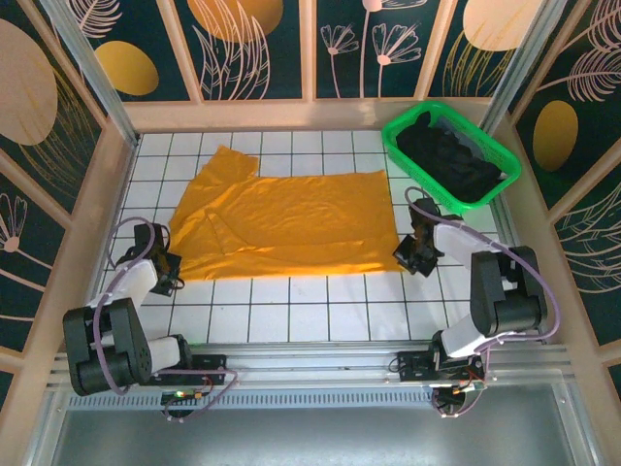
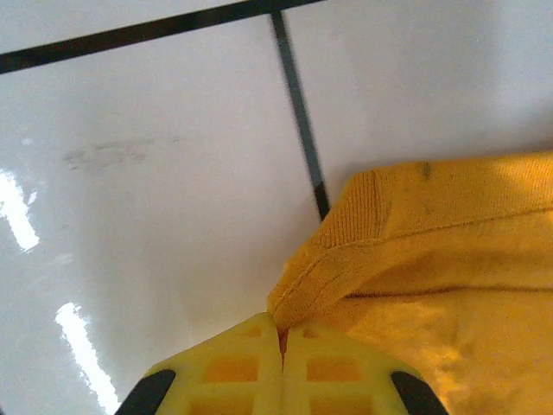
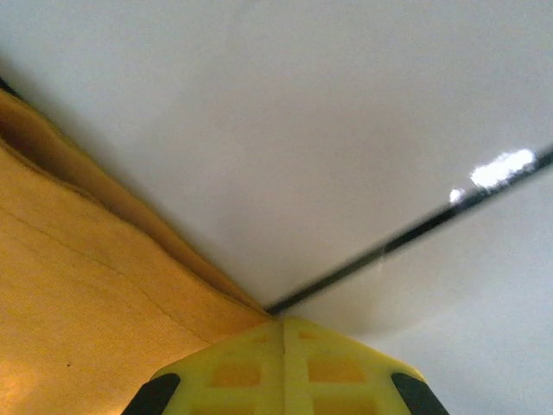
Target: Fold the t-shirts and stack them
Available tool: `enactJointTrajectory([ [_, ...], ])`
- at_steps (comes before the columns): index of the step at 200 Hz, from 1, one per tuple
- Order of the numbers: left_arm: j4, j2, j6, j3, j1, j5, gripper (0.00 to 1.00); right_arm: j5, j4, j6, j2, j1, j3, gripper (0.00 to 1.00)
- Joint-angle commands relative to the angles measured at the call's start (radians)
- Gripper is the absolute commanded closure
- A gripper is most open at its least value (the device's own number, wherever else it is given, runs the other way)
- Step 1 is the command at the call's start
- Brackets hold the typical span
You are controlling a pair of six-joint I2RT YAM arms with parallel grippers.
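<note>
Left gripper (image 2: 282, 333) and right gripper (image 3: 283, 324) clamped on the near corners of the orange-yellow t-shirt (image 1: 291, 223).

On my left the jaws were pressed together on a ribbed collar corner. On my right they looked closed in the same way on the cloth edge at the far end. I judged I held both near corners so the shirt could be lifted and folded over evenly. The wrist views gave me each pinch up close. The top view gave me the shirt folded in half lengthwise mid-frame on the table (image 1: 291, 316), with the black t-shirts (image 1: 451, 160) heaped in the green basket (image 1: 396, 148) at upper right.
</note>
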Motion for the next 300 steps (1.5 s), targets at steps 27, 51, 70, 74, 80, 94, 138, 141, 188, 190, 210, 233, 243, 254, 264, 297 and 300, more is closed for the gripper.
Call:
enactJointTrajectory([
  [27,-0.094,-0.047,-0.07,0.015,0.008,-0.065,0.59,-0.04,-0.082,-0.029,-0.003,-0.033,0.009,0.78],
  [51,-0.171,-0.097,-0.049,0.087,0.006,-0.076,0.45,-0.002,-0.072,-0.046,-0.087,-0.003,0.071,0.55],
  [70,-0.157,-0.123,-0.021,0.135,0.001,-0.005,0.45,-0.058,0.017,-0.106,-0.15,0.042,0.103,0.5],
  [74,-0.131,-0.123,-0.012,0.136,-0.003,0.037,0.46,-0.086,0.046,-0.122,-0.157,0.054,0.106,0.5],
  [80,-0.082,-0.116,-0.001,0.133,-0.01,0.11,0.47,-0.129,0.092,-0.145,-0.164,0.072,0.109,0.5],
  [94,-0.054,-0.059,0.001,0.155,-0.073,0.22,0.47,-0.265,0.197,-0.195,-0.151,0.12,0.118,0.49],
  [138,0.059,0.092,-0.091,0.154,-0.317,0.302,0.45,-0.441,0.325,-0.242,-0.015,0.247,0.209,0.48],
  [141,0.069,0.099,-0.099,0.152,-0.322,0.304,0.46,-0.443,0.327,-0.24,-0.005,0.249,0.212,0.48],
  [188,0.127,0.208,-0.097,0.191,-0.355,0.314,0.5,-0.442,0.359,-0.2,0.052,0.266,0.221,0.5],
  [190,0.128,0.213,-0.097,0.192,-0.355,0.314,0.51,-0.441,0.357,-0.2,0.052,0.266,0.221,0.5],
  [210,0.122,0.236,-0.09,0.195,-0.362,0.31,0.55,-0.432,0.349,-0.2,0.052,0.266,0.22,0.51],
  [233,0.133,0.238,-0.092,0.184,-0.364,0.3,0.62,-0.418,0.342,-0.2,0.052,0.267,0.217,0.52],
  [243,0.138,0.242,-0.092,0.186,-0.364,0.3,0.65,-0.418,0.344,-0.197,0.052,0.267,0.217,0.52],
  [254,0.137,0.247,-0.089,0.189,-0.365,0.3,0.69,-0.417,0.345,-0.194,0.054,0.266,0.216,0.53],
  [264,0.136,0.249,-0.086,0.195,-0.365,0.298,0.73,-0.416,0.347,-0.191,0.056,0.267,0.218,0.53],
  [297,0.136,0.253,-0.076,0.216,-0.371,0.301,0.88,-0.412,0.345,-0.186,0.063,0.267,0.223,0.56],
  [300,0.136,0.254,-0.075,0.219,-0.371,0.303,0.9,-0.412,0.345,-0.186,0.063,0.266,0.224,0.56],
])
